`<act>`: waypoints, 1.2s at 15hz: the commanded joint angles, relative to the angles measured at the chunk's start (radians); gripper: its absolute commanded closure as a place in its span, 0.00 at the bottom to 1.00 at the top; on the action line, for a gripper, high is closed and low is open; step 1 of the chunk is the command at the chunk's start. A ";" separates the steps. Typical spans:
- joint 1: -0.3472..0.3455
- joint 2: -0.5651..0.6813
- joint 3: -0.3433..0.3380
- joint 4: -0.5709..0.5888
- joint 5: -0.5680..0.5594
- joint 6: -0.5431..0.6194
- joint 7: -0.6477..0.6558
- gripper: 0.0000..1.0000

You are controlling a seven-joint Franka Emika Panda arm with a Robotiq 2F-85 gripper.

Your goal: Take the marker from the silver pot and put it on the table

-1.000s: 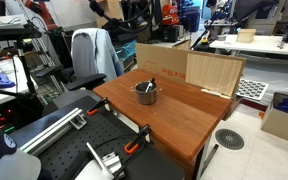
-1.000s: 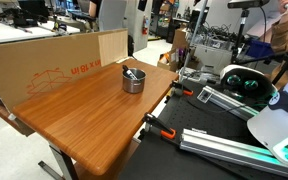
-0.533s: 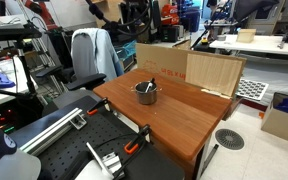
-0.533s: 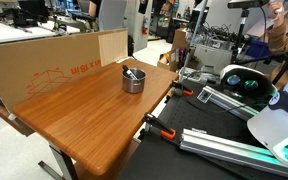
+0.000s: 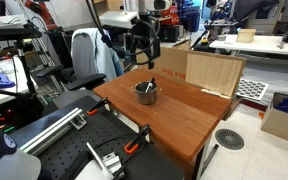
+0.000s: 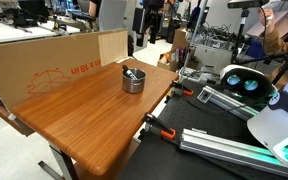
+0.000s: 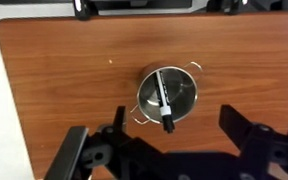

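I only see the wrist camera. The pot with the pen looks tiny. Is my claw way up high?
Observer: Yes, in an exterior view the gripper hangs high above the silver pot, touching nothing.
Operator: Anything standing nearby?
Observer: A cardboard sheet stands upright along one edge of the table, apart from the pot.
Operator: Does the pen stick out?
Observer: The marker leans on the rim, its tip poking slightly above it.

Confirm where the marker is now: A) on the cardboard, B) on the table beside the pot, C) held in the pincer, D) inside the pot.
D: in the wrist view the marker lies inside the pot; in an exterior view the open pincer hangs above it, apart.
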 commanded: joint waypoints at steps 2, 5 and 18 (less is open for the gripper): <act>-0.010 0.120 0.028 0.079 0.009 0.035 -0.058 0.00; -0.015 0.199 0.039 0.122 0.000 0.048 -0.056 0.00; -0.005 0.434 0.058 0.274 -0.038 0.079 -0.008 0.16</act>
